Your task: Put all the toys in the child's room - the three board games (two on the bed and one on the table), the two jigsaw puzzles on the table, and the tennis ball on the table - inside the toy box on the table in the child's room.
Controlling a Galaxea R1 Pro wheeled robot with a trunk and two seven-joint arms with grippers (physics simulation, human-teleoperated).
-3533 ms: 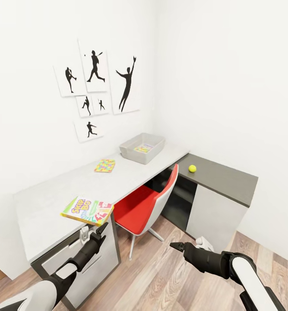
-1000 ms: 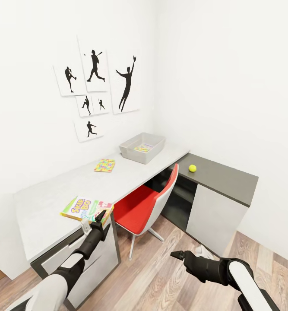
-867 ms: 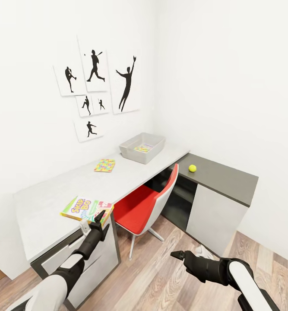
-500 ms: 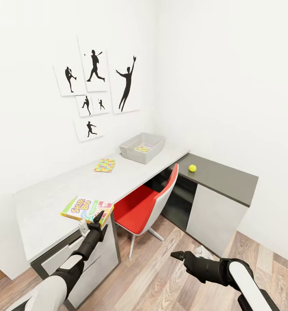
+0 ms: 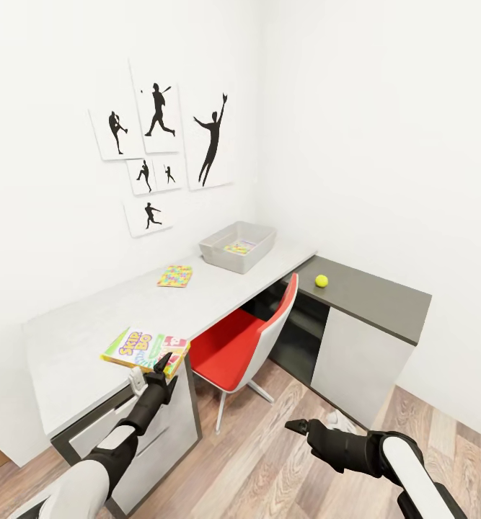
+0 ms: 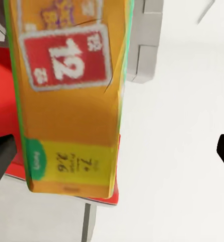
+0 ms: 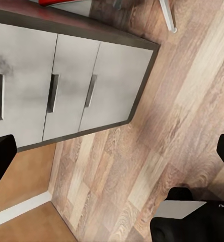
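**Inspector:** Skip-Bo board game (image 5: 146,352) lies flat at the near corner of the table (image 5: 74,339), one end jutting slightly over the front edge. Left gripper (image 5: 151,369) is just short of that end, fingers spread wide and holding nothing; the left wrist view shows the box end (image 6: 71,116) between the two dark fingertips, not touching either.

**Assessor:** Handling?

**Inspector:** Judged a light, stiff cardboard box with a smooth printed face, likely slippery. Best taken across its thin edge at the overhanging end, one finger above and one below. Held by one end, it may droop or pivot.

**Assessor:** Right side?

**Inspector:** Right gripper (image 5: 292,426) hangs low over the wood floor (image 5: 269,461), jaws apart and empty.

**Assessor:** Obstructions?

**Inspector:** Red chair (image 5: 244,342) is tucked under the table between here and the toy box (image 5: 237,246), which sits at the far end with something multicoloured already inside. One jigsaw puzzle (image 5: 175,276) lies on the tabletop along the way. Tennis ball (image 5: 321,281) rests on the dark corner section, well apart.
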